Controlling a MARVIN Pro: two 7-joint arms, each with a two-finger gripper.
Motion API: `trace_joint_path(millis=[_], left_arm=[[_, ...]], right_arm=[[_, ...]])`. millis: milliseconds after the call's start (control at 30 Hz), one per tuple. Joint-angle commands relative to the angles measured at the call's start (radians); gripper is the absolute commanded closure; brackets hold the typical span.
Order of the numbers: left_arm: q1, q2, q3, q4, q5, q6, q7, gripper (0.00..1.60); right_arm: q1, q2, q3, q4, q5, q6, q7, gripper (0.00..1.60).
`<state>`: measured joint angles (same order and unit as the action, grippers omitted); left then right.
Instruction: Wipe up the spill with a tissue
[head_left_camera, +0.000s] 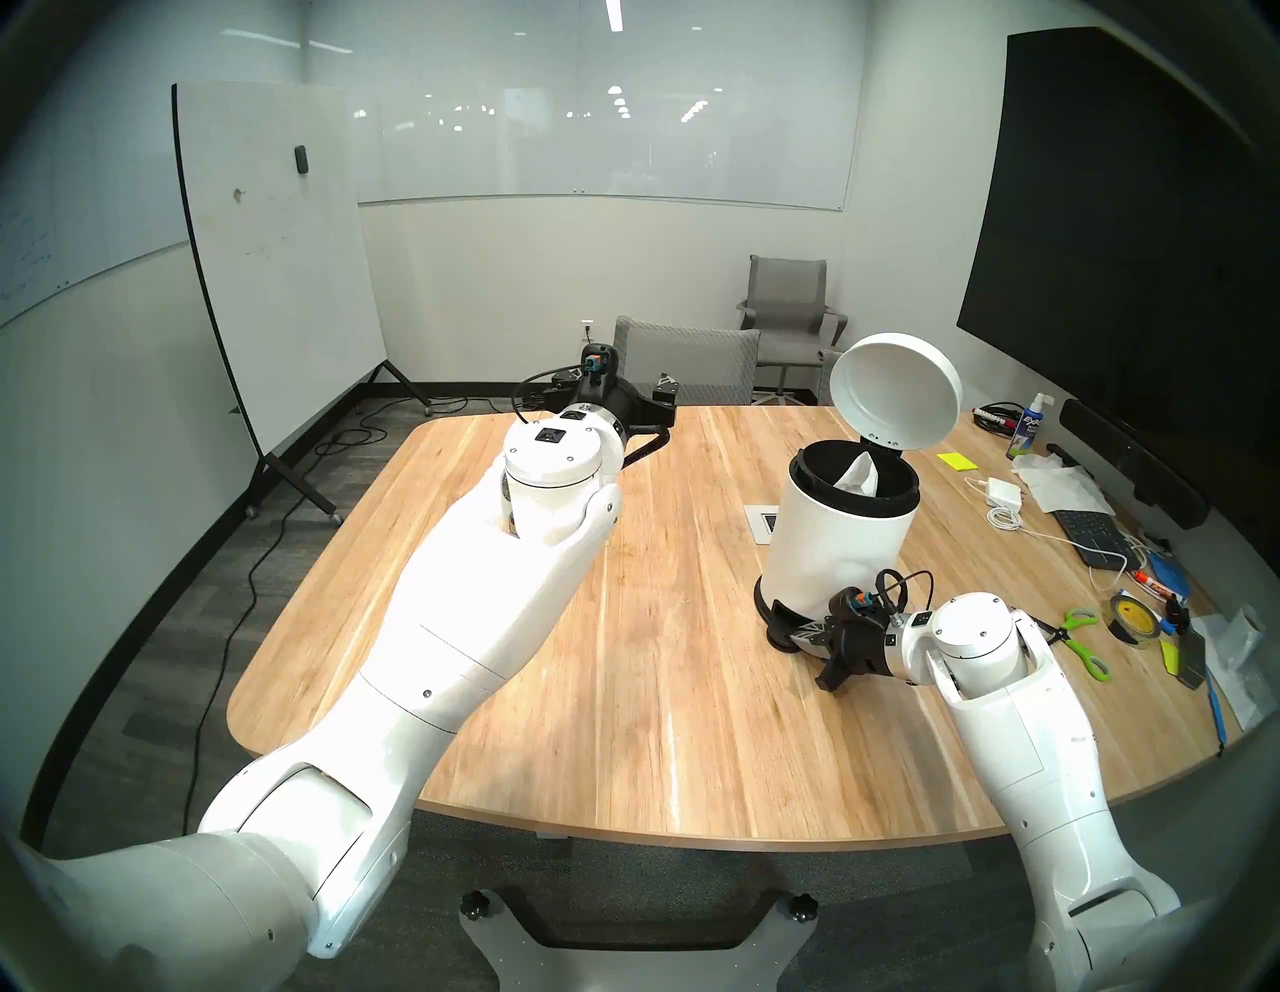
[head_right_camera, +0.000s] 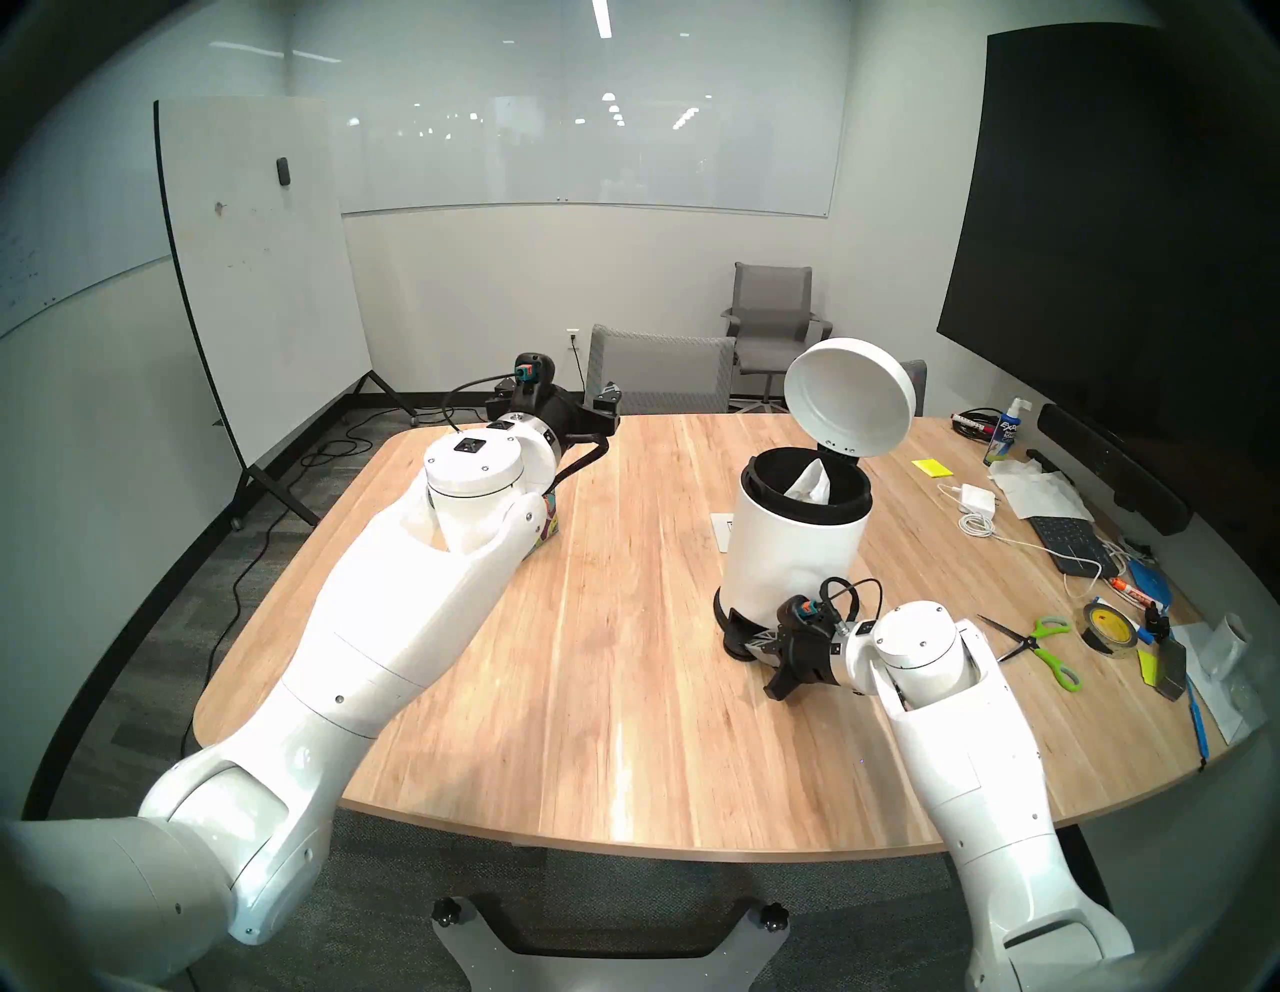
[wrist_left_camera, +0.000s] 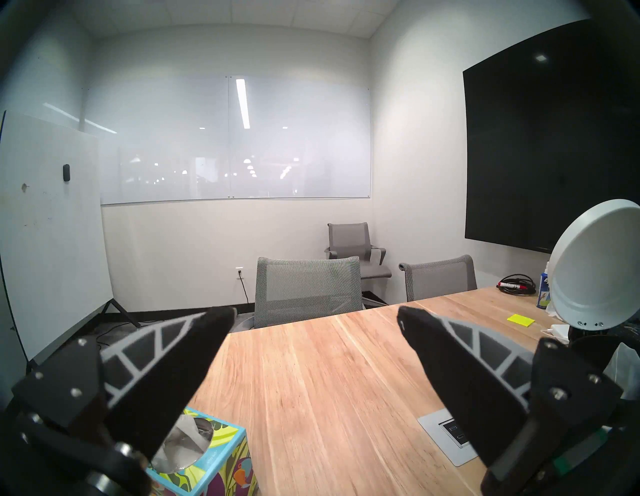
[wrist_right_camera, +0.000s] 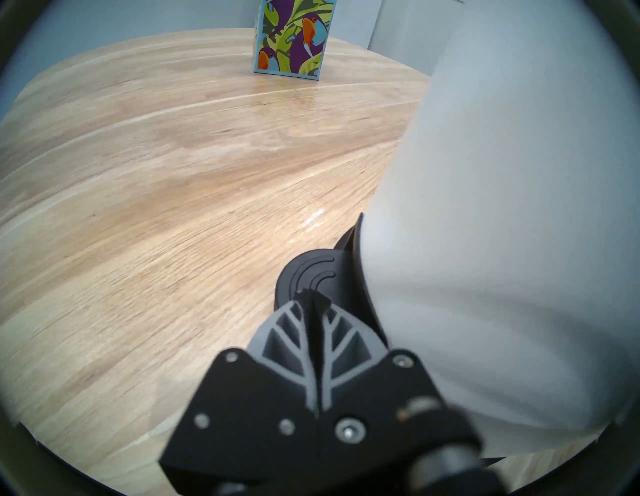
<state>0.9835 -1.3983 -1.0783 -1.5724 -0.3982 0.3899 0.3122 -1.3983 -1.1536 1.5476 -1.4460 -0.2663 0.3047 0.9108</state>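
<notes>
A white tissue (head_left_camera: 859, 474) (head_right_camera: 810, 485) lies crumpled inside the white pedal bin (head_left_camera: 838, 547) (head_right_camera: 789, 554), whose lid (head_left_camera: 893, 395) stands open. My right gripper (head_left_camera: 796, 627) (head_right_camera: 755, 637) (wrist_right_camera: 313, 296) is shut, with its tips resting on the bin's black pedal (wrist_right_camera: 308, 273). My left gripper (head_left_camera: 613, 384) (head_right_camera: 554, 398) (wrist_left_camera: 315, 318) is open and empty, held above the table's far left part, over the toucan tissue box (wrist_left_camera: 207, 460) (wrist_right_camera: 294, 38). No dark brown spill shows in any view.
Clutter lines the table's right side: green scissors (head_left_camera: 1080, 637), a tape roll (head_left_camera: 1132, 616), a spray bottle (head_left_camera: 1028, 426), a keyboard, a charger and cables. A grey outlet panel (head_left_camera: 765, 523) sits by the bin. Chairs (head_left_camera: 686, 360) stand at the far edge.
</notes>
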Motion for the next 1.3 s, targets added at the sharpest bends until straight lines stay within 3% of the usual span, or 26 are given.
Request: trace_joint_path(millis=[0, 500, 800, 967, 1267], left_arm=[[-0.014, -0.01, -0.006, -0.023, -0.001, -0.009, 0.002, 0.0], [-0.012, -0.014, -0.01, -0.023, 0.004, -0.008, -0.002, 0.0], [-0.011, -0.016, -0.012, -0.023, 0.008, -0.007, -0.004, 0.0], [-0.01, -0.017, -0.014, -0.023, 0.01, -0.007, -0.005, 0.0], [-0.009, -0.019, -0.016, -0.023, 0.013, -0.006, -0.007, 0.0]], right_arm=[[-0.027, -0.013, -0.018, 0.049, -0.03, -0.01, -0.042, 1.6], [-0.034, -0.02, -0.013, 0.063, -0.028, -0.053, -0.063, 1.6], [0.019, 0.009, -0.004, 0.119, 0.039, -0.04, 0.06, 1.6], [0.056, 0.036, -0.025, 0.137, 0.028, -0.015, 0.118, 1.6], [0.046, 0.036, -0.04, 0.115, -0.003, -0.015, 0.086, 1.6]])
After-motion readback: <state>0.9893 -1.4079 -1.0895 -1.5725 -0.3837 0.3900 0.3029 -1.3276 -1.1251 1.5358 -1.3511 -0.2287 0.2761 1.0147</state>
